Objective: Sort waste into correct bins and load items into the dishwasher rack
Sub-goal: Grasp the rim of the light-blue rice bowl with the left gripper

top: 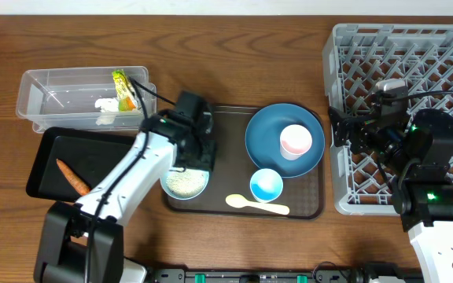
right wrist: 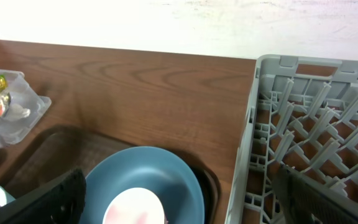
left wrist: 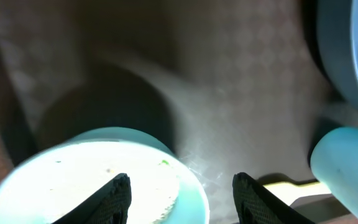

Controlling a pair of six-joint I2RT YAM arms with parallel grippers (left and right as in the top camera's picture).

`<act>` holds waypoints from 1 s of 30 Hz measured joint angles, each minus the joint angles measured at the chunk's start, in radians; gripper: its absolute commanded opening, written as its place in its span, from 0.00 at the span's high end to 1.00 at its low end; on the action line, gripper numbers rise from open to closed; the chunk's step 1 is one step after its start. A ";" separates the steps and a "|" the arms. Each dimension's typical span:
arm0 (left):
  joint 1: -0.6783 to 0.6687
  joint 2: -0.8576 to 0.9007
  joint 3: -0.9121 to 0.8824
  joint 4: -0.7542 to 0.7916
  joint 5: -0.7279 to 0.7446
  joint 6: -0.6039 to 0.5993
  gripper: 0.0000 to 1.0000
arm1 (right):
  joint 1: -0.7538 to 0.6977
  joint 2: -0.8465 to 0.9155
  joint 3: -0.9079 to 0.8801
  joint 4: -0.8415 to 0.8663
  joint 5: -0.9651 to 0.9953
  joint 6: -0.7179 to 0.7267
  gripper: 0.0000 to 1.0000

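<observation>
**Left tool straddles the rice bowl's rim; right tool gapes empty by the rack**

The wooden desk (top: 234, 63) carries everything. The grey dishwasher rack (top: 415, 55) fills its right end. The right tool (top: 340, 131) hangs over the rack's left edge, its fingers spread wide and holding nothing.

A brown tray (top: 230, 126) lies at the centre. To its left are the clear tub (top: 61, 94) and, in front of it, the black tray (top: 93, 153).

The dark-blue plate (top: 267, 134) sits on the brown tray's right half. The pale cup (top: 296, 141) with its pink inside stands on the plate.

At the tray's front left is a light-blue bowl (left wrist: 73, 162). The left tool (left wrist: 182, 193) is over it, released. One finger is above the rice (left wrist: 73, 193) and the other outside the rim, neither visibly pressing.

A smaller light-blue bowl (top: 267, 185) stands just in front of the plate. The cream spoon (top: 256, 205) lies beside it at the tray's front edge.

The carrot piece (top: 73, 177) lies in the black tray. The snack packet (top: 123, 88) and the crumpled tissue (top: 106, 106) are in the clear tub.
</observation>
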 measured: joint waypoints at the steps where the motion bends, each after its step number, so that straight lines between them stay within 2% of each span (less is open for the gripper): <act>1: -0.009 0.004 -0.002 0.001 -0.002 0.000 0.45 | 0.000 0.000 0.000 0.000 0.000 0.000 0.04; 5: -0.026 0.042 -0.002 0.004 -0.015 -0.004 0.48 | 0.000 0.000 0.000 0.000 0.000 0.000 0.04; 11: -0.044 0.124 -0.002 0.005 -0.020 -0.026 0.68 | 0.000 0.000 0.000 0.000 0.000 0.000 0.04; 16: -0.053 0.127 -0.003 0.011 -0.023 -0.040 0.81 | 0.000 0.000 0.000 0.000 0.000 0.000 0.04; 17: -0.053 0.127 -0.003 0.010 -0.022 -0.041 0.81 | 0.000 0.000 0.000 0.000 0.000 0.000 0.04; 19: -0.054 0.127 -0.003 0.011 -0.021 -0.043 0.89 | 0.000 0.000 0.000 0.000 0.000 0.000 0.04; 22: -0.057 0.127 -0.003 0.009 -0.023 -0.046 0.93 | 0.000 0.000 0.000 0.000 -0.001 0.000 0.04; 30: -0.058 0.118 0.011 -0.035 -0.034 -0.044 0.94 | 0.000 0.000 0.000 0.000 -0.001 0.000 0.04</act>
